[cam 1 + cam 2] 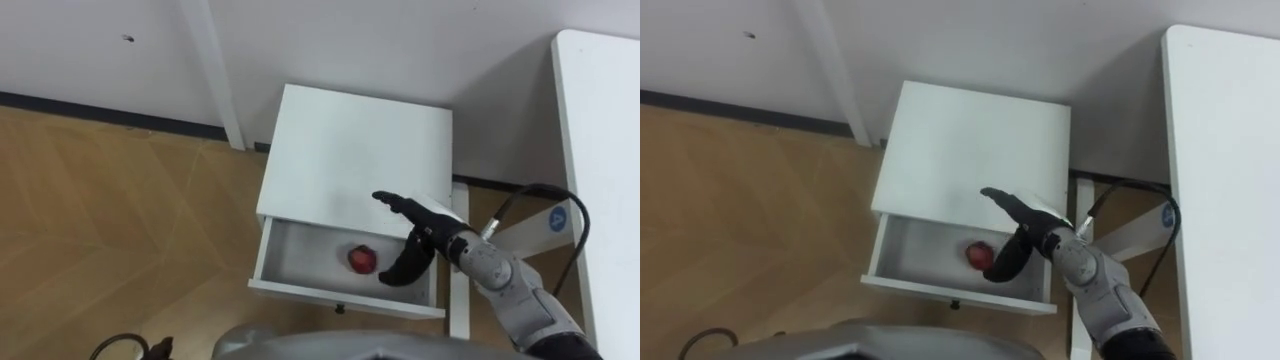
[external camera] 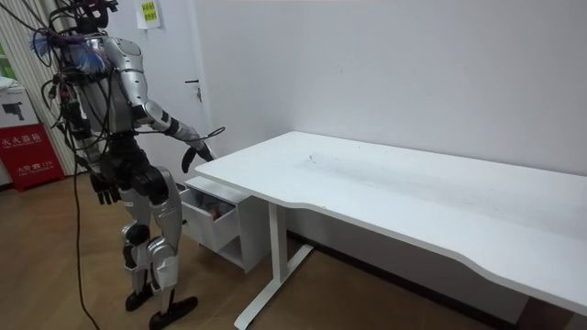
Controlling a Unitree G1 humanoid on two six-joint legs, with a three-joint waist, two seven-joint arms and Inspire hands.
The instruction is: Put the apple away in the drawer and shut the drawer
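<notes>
A red apple lies inside the open drawer of a low white cabinet, right of the drawer's middle. My right hand hovers over the drawer's right part, just right of the apple. It is open and holds nothing, with the fingers stretched toward the cabinet top and the thumb pointing down into the drawer. In the room view I stand upright in front of the cabinet with the right hand stretched forward over the drawer. My left hand hangs at my side.
A large white desk stands right of the cabinet, and its leg sits close to the drawer's right end. A dark cable loops near the desk leg. Wall and door frame are behind, wooden floor to the left.
</notes>
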